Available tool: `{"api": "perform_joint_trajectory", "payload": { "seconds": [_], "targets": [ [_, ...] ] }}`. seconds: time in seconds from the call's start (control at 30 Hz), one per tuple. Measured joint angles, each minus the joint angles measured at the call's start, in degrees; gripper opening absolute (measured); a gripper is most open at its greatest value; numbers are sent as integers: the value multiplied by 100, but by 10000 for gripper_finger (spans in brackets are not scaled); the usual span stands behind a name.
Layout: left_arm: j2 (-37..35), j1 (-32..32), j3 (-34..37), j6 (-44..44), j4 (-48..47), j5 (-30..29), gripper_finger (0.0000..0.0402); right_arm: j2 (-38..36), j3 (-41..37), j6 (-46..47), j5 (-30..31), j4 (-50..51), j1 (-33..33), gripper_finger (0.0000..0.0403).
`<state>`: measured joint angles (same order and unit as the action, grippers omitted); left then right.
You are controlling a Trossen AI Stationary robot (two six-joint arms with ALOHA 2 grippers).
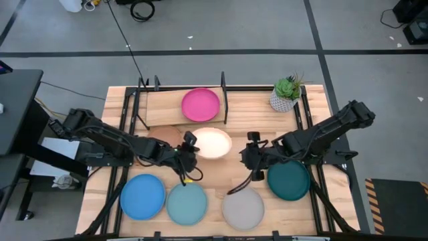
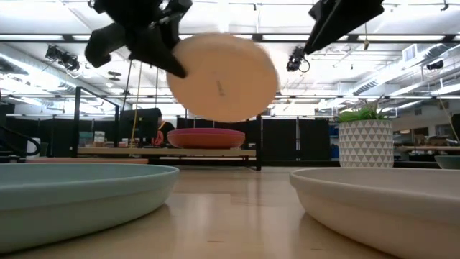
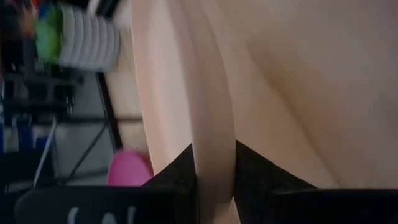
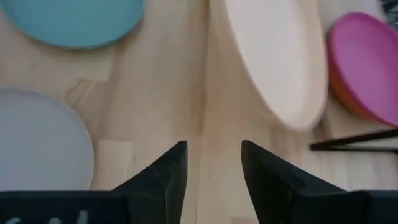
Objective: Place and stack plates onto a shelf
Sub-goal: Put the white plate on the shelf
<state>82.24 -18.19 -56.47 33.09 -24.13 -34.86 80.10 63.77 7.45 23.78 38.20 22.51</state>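
Left side first: the left gripper (image 1: 189, 155) is clamped on the rim of the cream plate (image 1: 212, 143), and in the left wrist view its dark fingers (image 3: 177, 174) pinch that edge from both sides. From the low view the cream plate hangs tilted in the air, clear of the tabletop (image 1: 221, 184), in front of the shelf (image 1: 162, 107). On the shelf's board, between two upright dividers, the magenta plate (image 1: 200, 104) lies flat, and the right wrist view shows an orange rim (image 4: 348, 106) just beneath it.

Along the near edge, the blue plate (image 1: 142, 196) lies by the left arm, the pale blue plate (image 1: 187, 203) just beside it, and then the grey plate (image 1: 243, 208).

Over to the right: the right gripper (image 1: 250, 156) hovers above bare wood with its fingers apart and nothing between them, just beside the cream plate. The dark teal plate (image 1: 289, 180) rests on the table under that arm's forearm.

At the far right corner stands a small white pot with a green plant (image 1: 286, 94). Beyond the table, the low view shows a big hall with bright ceiling lights and dark partitions.
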Motion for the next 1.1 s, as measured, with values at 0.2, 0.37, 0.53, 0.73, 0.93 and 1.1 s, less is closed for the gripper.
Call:
{"api": "perform_joint_trajectory", "payload": {
  "seconds": [0.2, 0.37, 0.53, 0.73, 0.93, 1.1],
  "targets": [
    [17, 166, 0, -89, -330, -652, 75, -285, 0, 335, 785, 297, 354, 158],
    [24, 407, 2, -49, -521, -890, 75, -352, 0, 461, 926, 340, 506, 158],
    [24, 890, 187, -31, -496, -884, 75, -352, 0, 547, 946, 379, 552, 158],
    [26, 1491, 569, 510, 344, -889, 75, -352, 0, 589, 947, 375, 550, 158],
    [26, 2117, 869, 1165, 1332, -647, 75, -352, 0, 592, 946, 367, 550, 158],
    [86, 2624, 942, 1385, 1672, -72, 75, -352, 0, 592, 940, 343, 552, 158]
  ]
}}
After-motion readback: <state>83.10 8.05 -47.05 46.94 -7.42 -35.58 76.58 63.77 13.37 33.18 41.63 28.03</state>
